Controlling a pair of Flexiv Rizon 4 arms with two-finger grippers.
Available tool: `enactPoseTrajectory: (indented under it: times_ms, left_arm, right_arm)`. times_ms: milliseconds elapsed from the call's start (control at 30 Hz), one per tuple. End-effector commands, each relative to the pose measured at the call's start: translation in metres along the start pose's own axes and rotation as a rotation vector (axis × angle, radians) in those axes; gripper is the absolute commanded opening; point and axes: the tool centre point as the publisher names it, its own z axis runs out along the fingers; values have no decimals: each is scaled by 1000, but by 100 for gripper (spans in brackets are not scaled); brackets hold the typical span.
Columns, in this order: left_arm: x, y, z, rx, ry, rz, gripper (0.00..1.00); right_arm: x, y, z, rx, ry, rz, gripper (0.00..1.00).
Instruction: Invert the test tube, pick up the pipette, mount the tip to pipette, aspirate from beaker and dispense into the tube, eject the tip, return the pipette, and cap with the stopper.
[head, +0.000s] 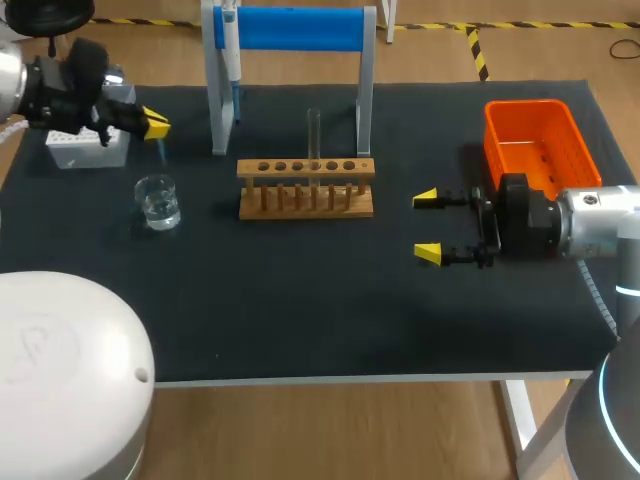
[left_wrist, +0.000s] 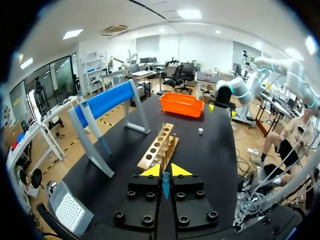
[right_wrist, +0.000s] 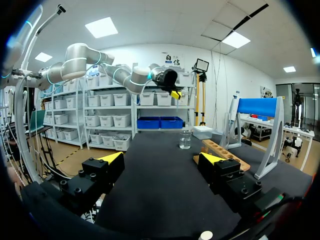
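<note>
My left gripper (head: 155, 126) hangs above the white tip box (head: 85, 148) at the table's back left. In the left wrist view this gripper (left_wrist: 165, 172) is shut on a small blue pipette tip (left_wrist: 165, 185). The pipette (head: 230, 50) hangs on the blue stand (head: 290, 30). A clear test tube (head: 314, 135) stands upright in the wooden rack (head: 305, 190). The beaker (head: 158, 202) of clear liquid sits left of the rack. My right gripper (head: 428, 226) is open and empty, right of the rack. A small white stopper (left_wrist: 200, 131) lies beyond the rack.
An orange bin (head: 540, 145) stands at the back right, just behind my right arm. The blue stand's legs straddle the space behind the rack. From the right wrist view the beaker (right_wrist: 185, 140) and rack (right_wrist: 222, 152) lie ahead of the open fingers.
</note>
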Motion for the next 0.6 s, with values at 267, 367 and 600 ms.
enactPoseTrajectory:
  times_ms: [267, 367, 600]
  left_arm:
    - [26, -26, 28, -3, 69, 38, 0]
    - [33, -33, 37, 6, 89, 49, 0]
    - [50, -45, 58, -4, 146, 81, 0]
  right_arm:
    - [1, 0, 0, 0, -3, -1, 100]
    - [1, 0, 0, 0, -3, -1, 100]
    - [1, 0, 0, 0, -3, -1, 100]
